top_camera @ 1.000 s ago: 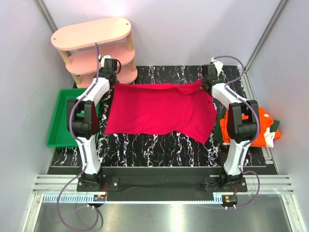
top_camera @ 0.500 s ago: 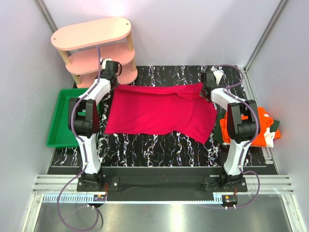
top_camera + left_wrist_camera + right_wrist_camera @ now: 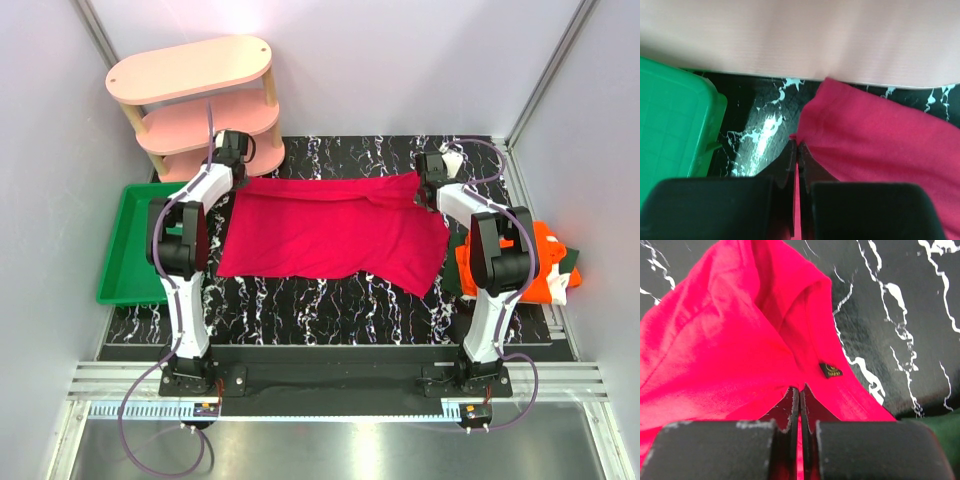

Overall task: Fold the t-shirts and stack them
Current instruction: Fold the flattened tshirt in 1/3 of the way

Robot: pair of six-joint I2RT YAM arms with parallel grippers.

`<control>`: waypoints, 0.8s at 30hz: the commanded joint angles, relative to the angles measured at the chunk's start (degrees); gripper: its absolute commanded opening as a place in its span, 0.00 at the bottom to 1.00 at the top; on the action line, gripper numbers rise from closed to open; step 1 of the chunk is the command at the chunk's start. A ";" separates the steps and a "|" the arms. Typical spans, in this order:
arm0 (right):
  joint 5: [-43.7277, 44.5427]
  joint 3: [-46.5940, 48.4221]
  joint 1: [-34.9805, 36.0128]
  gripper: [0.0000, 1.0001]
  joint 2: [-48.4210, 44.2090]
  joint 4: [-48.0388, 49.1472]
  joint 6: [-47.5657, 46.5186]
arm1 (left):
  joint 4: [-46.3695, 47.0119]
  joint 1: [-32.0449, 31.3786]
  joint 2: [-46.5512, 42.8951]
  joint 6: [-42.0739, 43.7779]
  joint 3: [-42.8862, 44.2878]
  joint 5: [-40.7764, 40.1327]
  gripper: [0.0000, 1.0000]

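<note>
Top external view is showing the crimson soft cloth t-shirt [image 3: 330, 235] lying spread flat across the middle of the black white-veined table [image 3: 330, 300], its far edge running between the two arms. The left gripper [image 3: 238, 177] is reaching to the shirt's far left corner. In the left wrist view its fingers are pressing together, with a thin strip of red cloth clamped between them at the hem. The right gripper [image 3: 420, 184] is sitting at the far right corner. In the right wrist view its fingers are likewise closing tight on a fold of the red fabric, just below a small black label [image 3: 830, 370] sewn to the cloth. Both held corners are lying low against the table, and the near edge is rippling slightly.

On the right side of the table, beside the right arm, the bright orange t-shirt [image 3: 545, 265] is resting crumpled on top of the dark green t-shirt [image 3: 455, 282]. A green plastic tray [image 3: 125, 250] is sitting at the table's left edge. A pink oval tiered shelf [image 3: 190, 70] is standing at the far left corner, just behind the left gripper.
</note>
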 commanded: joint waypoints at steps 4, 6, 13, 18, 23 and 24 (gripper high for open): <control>1.22 -1.18 0.24 0.00 -3.04 -3.56 3.43 | -5.75 0.45 1.17 -1.82 4.57 1.47 0.00; 1.13 -1.36 0.33 0.00 -3.74 -3.56 3.43 | -5.66 0.45 0.46 -1.73 4.13 1.21 0.00; 0.86 1.19 0.51 0.00 -7.95 -3.64 2.03 | -5.66 0.36 -0.51 -1.82 4.30 1.03 0.00; 2.53 3.12 0.07 0.00 -9.72 -4.87 1.05 | -5.92 1.15 -1.12 -2.08 4.13 -0.38 0.00; 2.80 1.81 -0.72 0.00 -10.51 -5.58 2.02 | -6.36 2.47 -1.30 -2.87 3.78 0.15 0.00; 2.80 1.54 -0.64 0.00 -11.03 -5.49 2.02 | -6.36 2.91 -1.56 -3.04 3.43 0.15 0.00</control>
